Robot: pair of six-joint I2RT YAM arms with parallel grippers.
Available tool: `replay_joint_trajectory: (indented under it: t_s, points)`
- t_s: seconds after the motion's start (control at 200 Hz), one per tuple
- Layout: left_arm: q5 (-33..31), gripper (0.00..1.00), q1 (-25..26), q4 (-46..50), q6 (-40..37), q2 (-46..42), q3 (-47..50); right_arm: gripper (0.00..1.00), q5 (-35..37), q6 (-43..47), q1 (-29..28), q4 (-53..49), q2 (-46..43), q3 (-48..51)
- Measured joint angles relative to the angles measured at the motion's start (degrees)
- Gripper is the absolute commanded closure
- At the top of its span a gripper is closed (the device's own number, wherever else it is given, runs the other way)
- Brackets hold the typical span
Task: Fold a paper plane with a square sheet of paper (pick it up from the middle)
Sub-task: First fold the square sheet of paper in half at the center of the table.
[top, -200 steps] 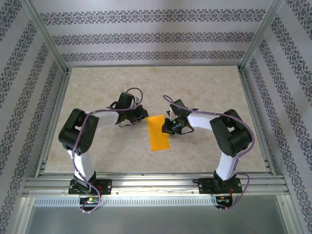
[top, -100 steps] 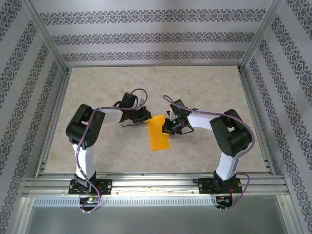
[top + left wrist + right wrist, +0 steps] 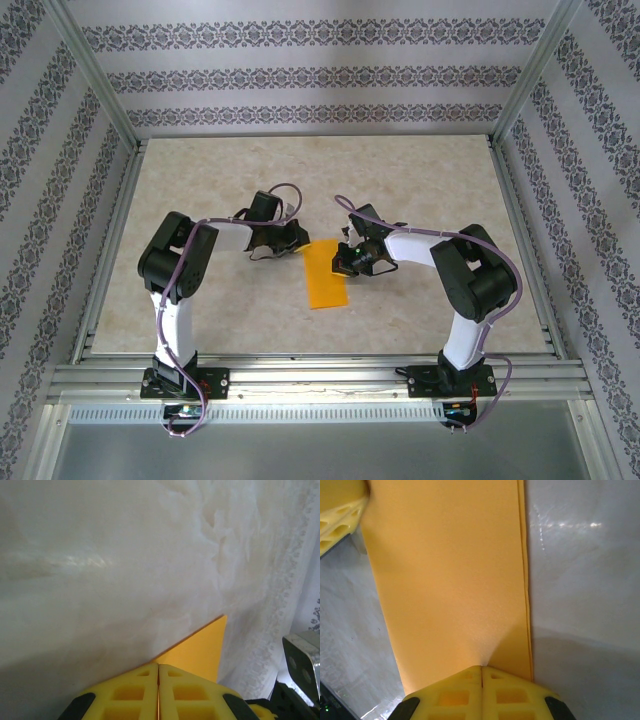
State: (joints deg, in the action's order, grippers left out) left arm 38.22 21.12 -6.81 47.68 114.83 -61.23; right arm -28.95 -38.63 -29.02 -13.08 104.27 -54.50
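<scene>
At the middle of the bench lies the orange paper, folded in half into a long flat strip. Its doubled edges show along one side in the right wrist view. The left hand sits at the strip's far left corner, fingers together; whether the corner is nipped between them I cannot tell. The right hand is at the far right edge, fingers closed tight, tips over the paper.

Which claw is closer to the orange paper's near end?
Right. The right gripper sits partway along the right edge of the orange paper; the left gripper is at its far left corner.
</scene>
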Motion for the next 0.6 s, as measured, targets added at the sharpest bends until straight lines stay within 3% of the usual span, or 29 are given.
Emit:
replay_joint_trajectory:
  t_s: [0.37,0.6]
  points:
    - [-6.6,0.88,-1.42,3.98,0.76,0.0,-3.08,1.0,-0.02,0.0,0.02,0.0,0.0,0.0]
    - [-7.19,0.84,-1.31,7.63,0.76,-3.69,-3.28,1.0,-0.02,0.0,0.02,0.0,0.0,-0.02]
